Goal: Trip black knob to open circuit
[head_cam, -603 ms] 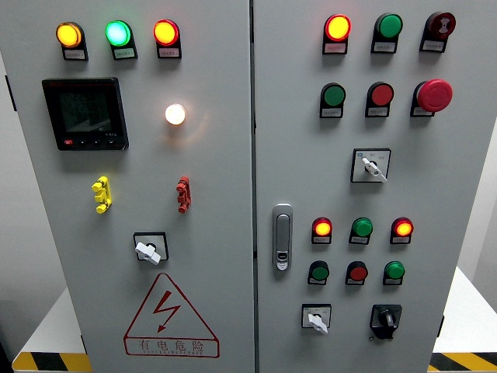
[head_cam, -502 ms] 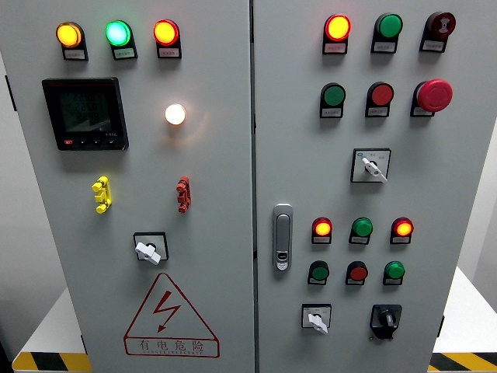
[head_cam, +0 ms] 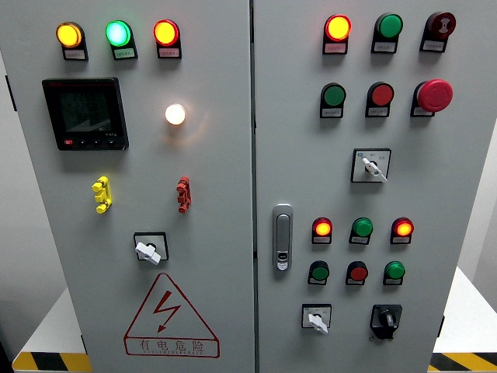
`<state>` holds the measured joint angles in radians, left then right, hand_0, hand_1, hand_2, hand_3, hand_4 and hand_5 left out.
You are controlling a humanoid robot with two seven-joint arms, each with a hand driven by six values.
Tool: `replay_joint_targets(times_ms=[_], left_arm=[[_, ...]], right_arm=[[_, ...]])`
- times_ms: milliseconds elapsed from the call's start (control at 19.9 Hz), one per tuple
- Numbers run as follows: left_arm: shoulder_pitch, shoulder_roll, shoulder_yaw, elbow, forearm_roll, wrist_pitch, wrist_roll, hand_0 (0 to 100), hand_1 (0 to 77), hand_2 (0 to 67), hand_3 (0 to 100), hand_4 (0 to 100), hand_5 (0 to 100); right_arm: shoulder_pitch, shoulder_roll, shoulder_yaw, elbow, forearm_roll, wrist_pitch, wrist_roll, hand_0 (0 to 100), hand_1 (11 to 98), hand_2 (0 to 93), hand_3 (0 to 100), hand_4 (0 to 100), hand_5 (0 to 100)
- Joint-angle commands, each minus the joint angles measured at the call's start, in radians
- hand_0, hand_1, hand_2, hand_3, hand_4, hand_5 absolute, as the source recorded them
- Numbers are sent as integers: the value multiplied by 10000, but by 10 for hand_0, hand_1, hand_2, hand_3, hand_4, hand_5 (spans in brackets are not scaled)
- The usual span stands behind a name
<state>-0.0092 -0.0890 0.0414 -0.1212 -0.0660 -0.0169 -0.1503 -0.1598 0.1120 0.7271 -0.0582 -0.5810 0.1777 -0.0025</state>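
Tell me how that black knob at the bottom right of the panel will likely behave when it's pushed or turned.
The black knob looks like rigid plastic fixed to the grey panel, so it should probably turn in place rather than slide or come away. Its raised bar may give fingers grip. It probably clicks between positions, like the white switch beside it.

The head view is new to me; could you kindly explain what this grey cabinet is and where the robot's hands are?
This one picture comes from a camera on the robot's head, facing an electrical control cabinet with two doors. Neither robot hand is in view, so nothing is held. The left door carries three lit lamps, a dark meter screen, a white lamp and a warning triangle. The right door has a door handle, coloured buttons, a red emergency stop and, at the lower right, the black knob the robot must turn.
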Motion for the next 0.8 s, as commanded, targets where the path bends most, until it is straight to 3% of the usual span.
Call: replay_joint_targets(times_ms=[0, 100, 151, 201, 301, 352, 402, 502, 553, 653, 753], left_arm=[[0, 0, 0, 0, 0, 0, 0, 0, 33, 128, 214, 67, 16], [0, 0, 0, 0, 0, 0, 0, 0, 33, 128, 214, 67, 16], [0, 0, 0, 0, 0, 0, 0, 0, 32, 128, 214, 67, 16], [0, 0, 0, 0, 0, 0, 0, 0, 32, 128, 214, 67, 16], [0, 0, 0, 0, 0, 0, 15, 0, 32, 128, 214, 67, 16], [0, 0, 0, 0, 0, 0, 0, 0, 32, 128, 214, 67, 16], [0, 0, 0, 0, 0, 0, 0, 0, 33, 128, 214, 67, 16], [0, 0, 0, 0, 0, 0, 0, 0, 33, 128, 214, 67, 16], [0, 0, 0, 0, 0, 0, 0, 0, 33, 128, 214, 67, 16], [0, 0, 0, 0, 0, 0, 0, 0, 33, 128, 214, 67, 16], [0, 0, 0, 0, 0, 0, 0, 0, 34, 128, 214, 67, 16]], right_arm=[[48, -46, 262, -46, -342, 201, -128, 771, 359, 80, 178, 80, 200], [140, -260, 184, 30, -97, 248, -128, 771, 358, 80, 173, 75, 197], [186, -337, 260, 76, -96, 248, -143, 773, 355, 80, 171, 71, 196], [202, -353, 352, 167, -66, 263, -159, 774, 354, 80, 170, 70, 196], [263, -322, 673, 122, -202, 248, -189, 774, 352, 80, 168, 68, 194], [264, -246, 1177, 122, -446, 233, -266, 774, 351, 80, 168, 68, 193], [264, -215, 1910, 122, -1056, 248, -342, 772, 352, 80, 168, 68, 192], [355, -17, 3721, 46, -3382, 324, -374, 770, 352, 80, 168, 68, 192], [386, 30, 4184, 0, -4427, 371, -358, 769, 352, 80, 168, 68, 192], [386, 31, 5272, 137, -5369, 538, -374, 769, 351, 80, 165, 68, 190], [386, 31, 6041, 412, -5907, 1120, -389, 769, 349, 79, 160, 63, 185]])
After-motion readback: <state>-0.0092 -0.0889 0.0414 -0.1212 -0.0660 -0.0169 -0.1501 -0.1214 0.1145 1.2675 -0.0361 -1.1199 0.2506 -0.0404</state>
